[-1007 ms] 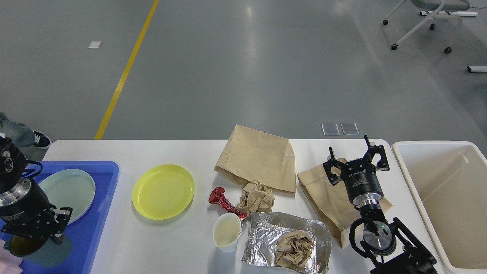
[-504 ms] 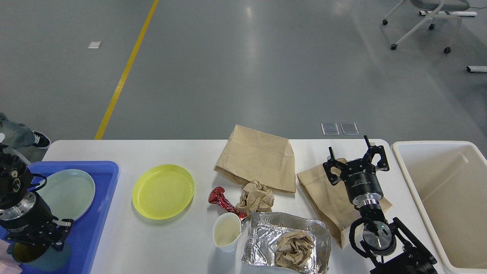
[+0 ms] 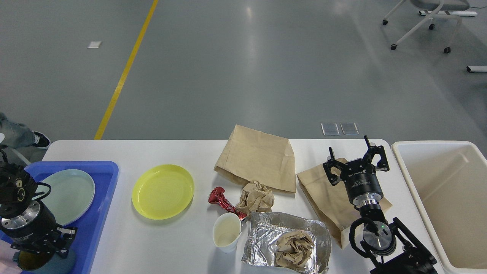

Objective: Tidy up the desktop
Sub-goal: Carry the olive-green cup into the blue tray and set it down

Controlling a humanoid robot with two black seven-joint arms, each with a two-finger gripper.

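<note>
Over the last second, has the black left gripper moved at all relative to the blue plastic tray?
Yes. The left gripper has drifted down the image toward the blue plastic tray's near end, uncovering more of the pale green plate.

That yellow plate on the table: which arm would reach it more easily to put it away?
Probably the left. Its gripper is over the blue tray, right beside the yellow plate. The right gripper hangs open over a paper bag, far across the table.

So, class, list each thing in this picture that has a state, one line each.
Yellow plate: empty, on desktop.
Paper cup: upright, empty.
Foil tray: holds crumpled paper.
Cream bin: empty.
Blue tray: holds pale plate.
Right gripper: open.
Left gripper: unclear.
</note>
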